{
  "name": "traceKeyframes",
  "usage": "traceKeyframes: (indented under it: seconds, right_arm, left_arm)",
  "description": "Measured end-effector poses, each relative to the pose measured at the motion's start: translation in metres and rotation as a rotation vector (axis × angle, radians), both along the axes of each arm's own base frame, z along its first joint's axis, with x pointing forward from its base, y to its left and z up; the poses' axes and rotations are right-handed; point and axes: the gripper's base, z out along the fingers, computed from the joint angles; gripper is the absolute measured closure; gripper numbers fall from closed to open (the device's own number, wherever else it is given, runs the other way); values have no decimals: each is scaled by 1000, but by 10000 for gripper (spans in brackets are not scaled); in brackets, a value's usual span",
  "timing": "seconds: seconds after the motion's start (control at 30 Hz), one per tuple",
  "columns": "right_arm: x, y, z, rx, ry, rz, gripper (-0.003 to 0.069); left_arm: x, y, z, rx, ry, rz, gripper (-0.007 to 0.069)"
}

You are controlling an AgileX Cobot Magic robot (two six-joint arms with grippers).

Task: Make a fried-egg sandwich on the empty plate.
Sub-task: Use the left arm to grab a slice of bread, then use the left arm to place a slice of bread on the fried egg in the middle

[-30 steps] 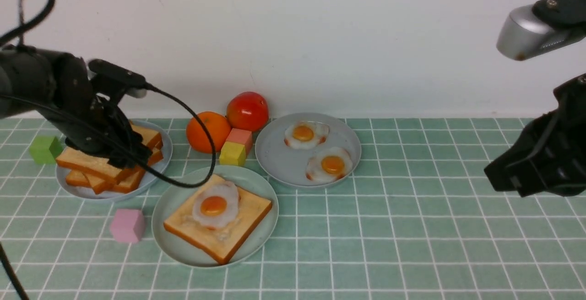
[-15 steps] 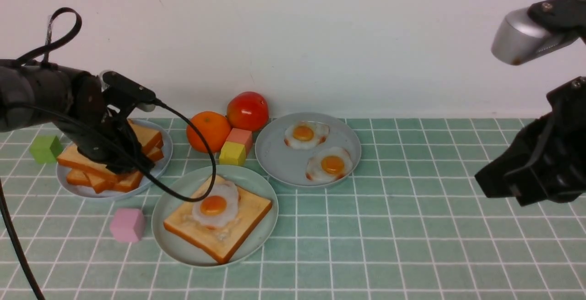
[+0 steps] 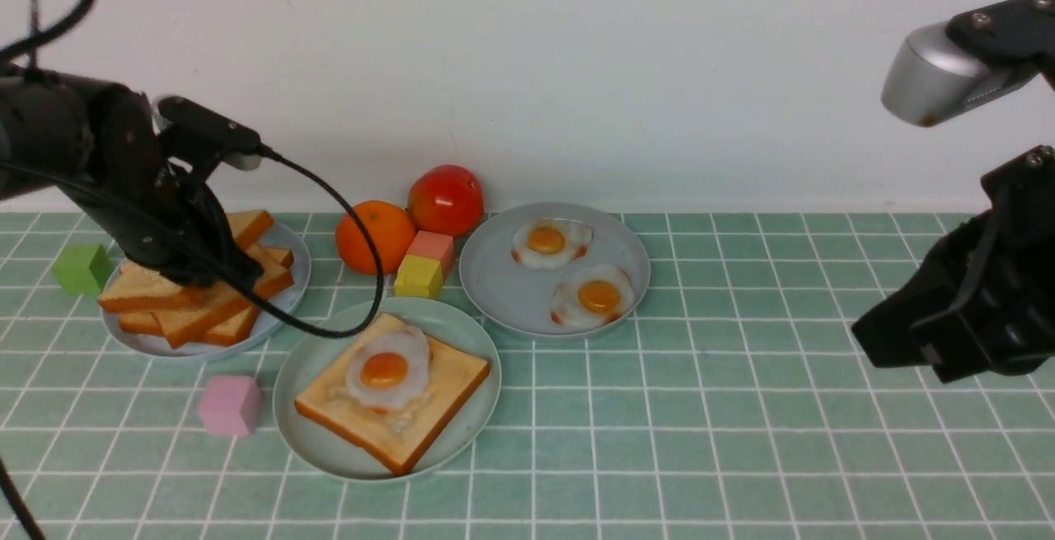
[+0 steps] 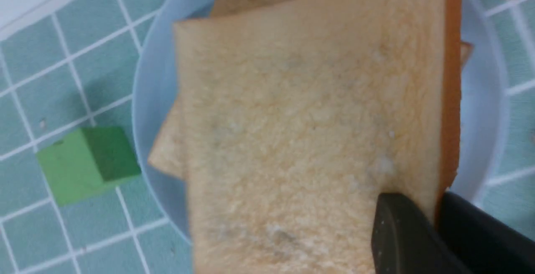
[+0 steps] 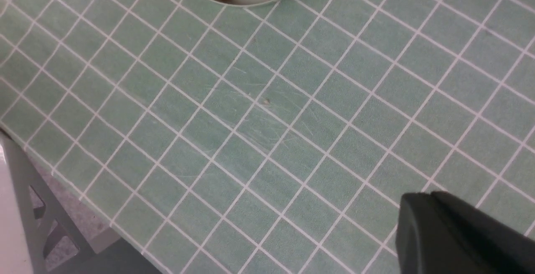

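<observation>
Tilted up since a second ago: top toast slice [image 4: 309, 111], clamped by our left gripper [image 4: 432, 224].
Edge-only grip may let it slip; right gripper [image 3: 907, 340] is empty.

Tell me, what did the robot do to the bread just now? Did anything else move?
The left gripper closed on the edge of the top square tan toast slice and shifted it on the stack on the greyish-blue round plate. The right arm drifted slightly toward the middle. The egg-topped toast on the pale mint-green plate, the two other eggs, the fruit and the blocks stayed put.
</observation>
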Motion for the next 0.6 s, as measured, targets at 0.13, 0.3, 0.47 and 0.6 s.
traceKeyframes:
  seconds: [0.13,0.3,0.47,0.6]
  right_arm:
    - [0,0,0,-2,5,2,618]
    - [-2,-1,-1,-10,20,6,614]
    - [-3,0,-2,-8,30,10,608]
    - [-4,1,-1,4,41,14,604]
  left_arm:
    - [-22,-25,33,-34,-39,-40,554]
    - [-63,-92,48,-103,-20,-120,554]
    - [-86,-140,22,-6,73,-203,554]
    - [-88,-162,-2,97,90,-231,554]
